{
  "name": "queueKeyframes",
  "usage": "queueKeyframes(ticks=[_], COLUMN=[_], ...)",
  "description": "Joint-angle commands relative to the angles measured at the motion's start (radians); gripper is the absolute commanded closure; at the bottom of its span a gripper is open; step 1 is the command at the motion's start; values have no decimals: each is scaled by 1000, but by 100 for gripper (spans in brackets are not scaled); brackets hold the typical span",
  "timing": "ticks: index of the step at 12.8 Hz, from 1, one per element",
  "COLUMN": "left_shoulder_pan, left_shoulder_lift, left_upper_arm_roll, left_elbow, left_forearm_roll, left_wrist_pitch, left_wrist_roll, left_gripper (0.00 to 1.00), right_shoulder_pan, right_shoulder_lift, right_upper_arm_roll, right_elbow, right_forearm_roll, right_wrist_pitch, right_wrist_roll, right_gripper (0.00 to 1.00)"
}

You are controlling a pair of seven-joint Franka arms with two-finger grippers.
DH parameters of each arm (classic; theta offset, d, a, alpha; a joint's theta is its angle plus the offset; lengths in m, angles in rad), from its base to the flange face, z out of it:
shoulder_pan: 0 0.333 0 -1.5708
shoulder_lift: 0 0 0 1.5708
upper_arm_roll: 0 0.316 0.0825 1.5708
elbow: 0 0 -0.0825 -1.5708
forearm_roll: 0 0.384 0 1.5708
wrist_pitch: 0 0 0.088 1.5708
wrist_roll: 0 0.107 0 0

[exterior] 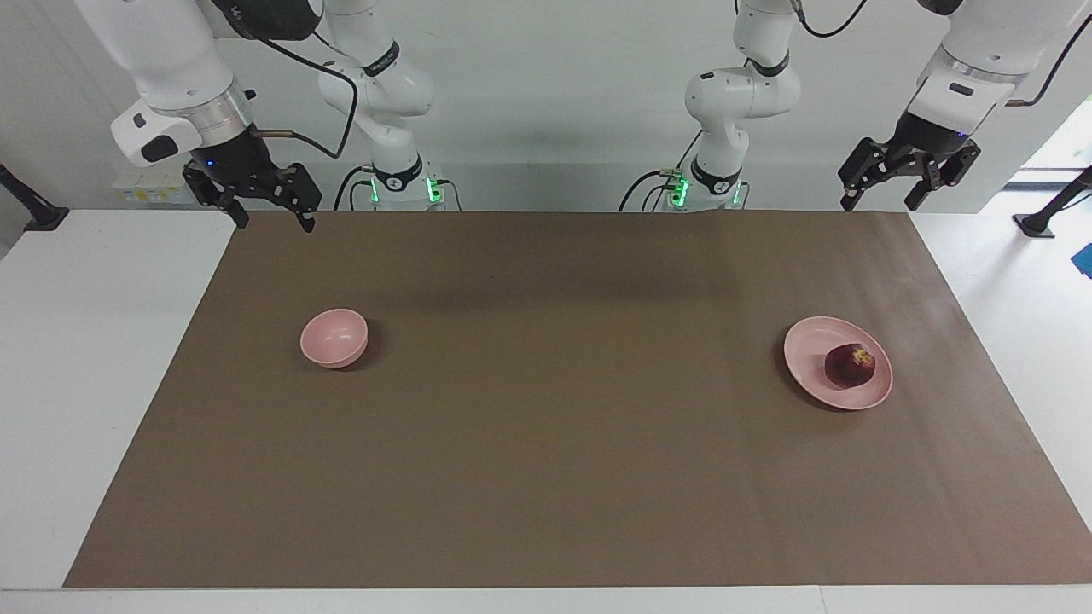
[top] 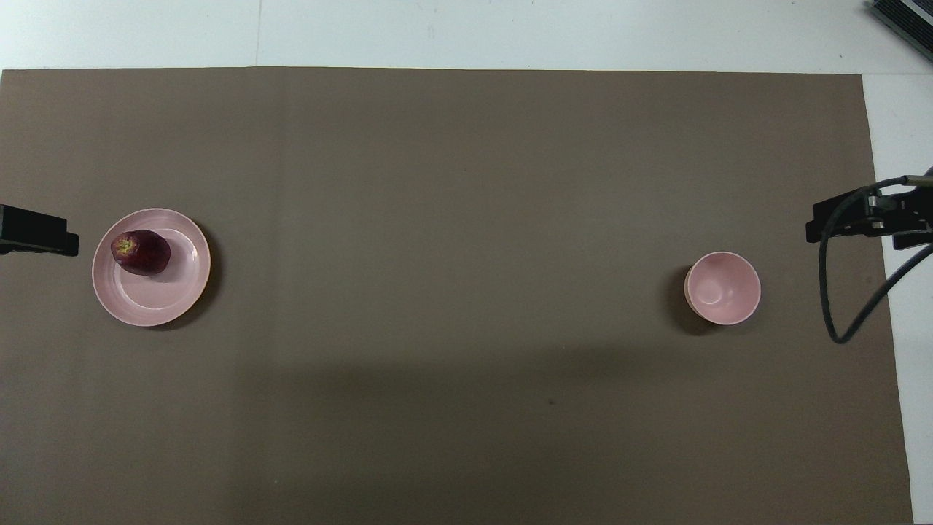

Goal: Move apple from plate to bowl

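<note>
**Apple on the plate, both grippers raised at opposite ends of the mat**

The apple sits on the pale pink plate, off the plate's centre, toward the left arm's end of the table and slightly farther from the robots than the plate's middle. Its yellowish stem patch faces up. The plate lies flat on the brown mat at the left arm's end of the table.

The bowl stands upright and empty on the same mat at the right arm's end, well apart from the plate — the 2 dishes lie at about the same depth from the robots, with bare mat between them. Nothing stands in the stretch between plate and bowl.

The left gripper hangs in the air by the middle of the mat's edge at its own end, fingers spread apart and holding nothing. The right gripper hangs likewise by the middle of the mat's edge at its end, fingers parted and empty — both arms wait.

Around the mat the white table shows on each side. In the overhead view a dark cable loops down from the right arm's hardware at the picture's edge, just beside the bowl's end of the mat.
</note>
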Motion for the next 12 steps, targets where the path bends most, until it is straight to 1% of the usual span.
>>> queueKeyframes(ticks=[1,12], left_shoulder_pan=[3,3], left_shoulder_lift=[-21,-21], left_upper_arm_roll=[1,1], left_elbow=[-18,-18], left_forearm_roll=[-3,-3], left_wrist_pitch=[-12,-12], left_wrist_roll=[-10,-11], left_gripper=[0,0], right_shoulder_pan=[-6,-6], right_shoulder_lift=[7,7], right_upper_arm_roll=[6,6], right_elbow=[19,19], right_forearm_roll=[-1,0], right_wrist_pitch=[-19,-19], right_wrist_roll=[1,1], right_gripper=[0,0])
